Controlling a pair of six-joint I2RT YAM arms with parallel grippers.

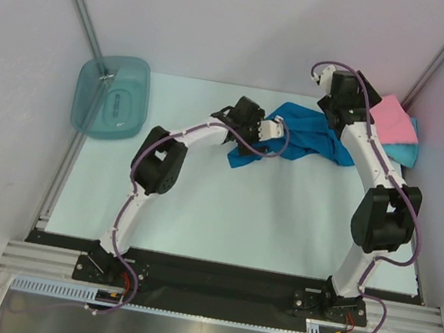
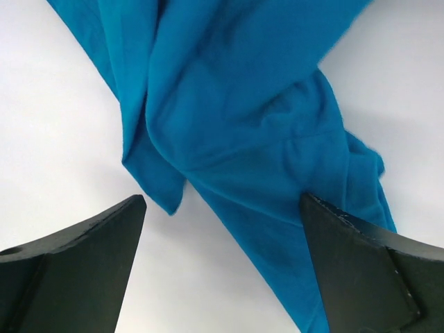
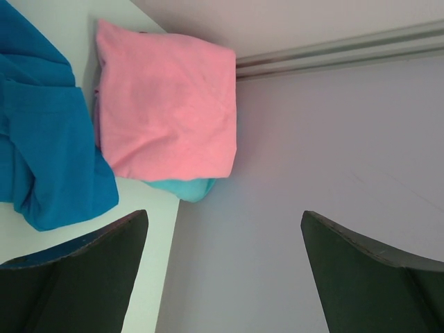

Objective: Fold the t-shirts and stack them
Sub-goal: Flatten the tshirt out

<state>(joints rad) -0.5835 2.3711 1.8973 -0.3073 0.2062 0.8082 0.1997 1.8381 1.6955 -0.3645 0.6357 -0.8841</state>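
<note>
The deep blue shirt [image 1: 298,136] lies bunched and twisted toward the far right of the worktop [image 1: 240,212], between the two wrists; the pink shirt [image 3: 166,104] sits folded in the far right corner on top of the turquoise shirt [image 3: 184,189], of which only an edge peeks out; the blue one reaches just beside that pile. We judge all three to be light, limp cloth that will sag, drape and drag along the surface rather than hold any shape; none of it looks fragile, yet a thin pinch may slip, or gather more than one layer. We would take the blue shirt at an outer edge, a hem or a shoulder corner, rather than in the crumpled middle, so that a lift lets it hang open; which fold is hem and which is sleeve we cannot tell from these views. The jaws of the left arm [image 1: 159,165] stand wide apart, low over the blue shirt, with a loose tip of cloth lying between them; one finger [image 2: 361,263] overlaps the fabric in its own view, though whether it touches we cannot say; nothing is pinched. The jaws of the right arm [image 1: 383,217] also gape wide and empty, facing the pink shirt and the wall [image 3: 333,139] beside it, touching nothing that we can see.
</note>
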